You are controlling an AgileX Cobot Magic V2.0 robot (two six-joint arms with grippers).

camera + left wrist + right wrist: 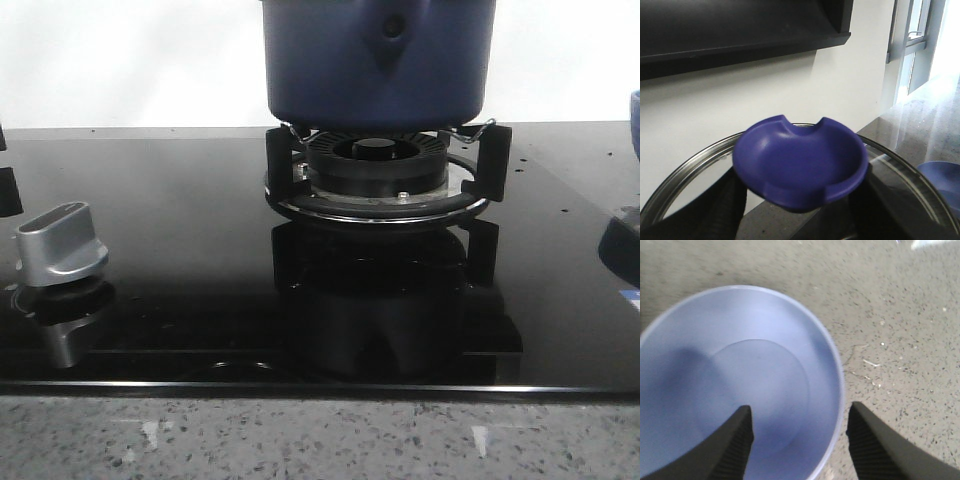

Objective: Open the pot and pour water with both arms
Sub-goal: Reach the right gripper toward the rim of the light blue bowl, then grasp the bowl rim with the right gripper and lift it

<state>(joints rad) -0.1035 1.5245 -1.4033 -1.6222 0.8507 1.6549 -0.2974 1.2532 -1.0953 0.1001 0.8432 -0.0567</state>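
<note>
The pot [378,62], big, glossy dark blue, sits on the burner grate [385,170]. Its glass lid's blue knob [800,162] sits pinched between the left claw [797,210] fingers. The right claw [800,440] hangs spread, its fingers straddling the rim of a pale blue bowl [735,380], speckled counter [900,330] open beside it.

No words, numbers, brand names or signs can be read on anything in these pictures.
</note>
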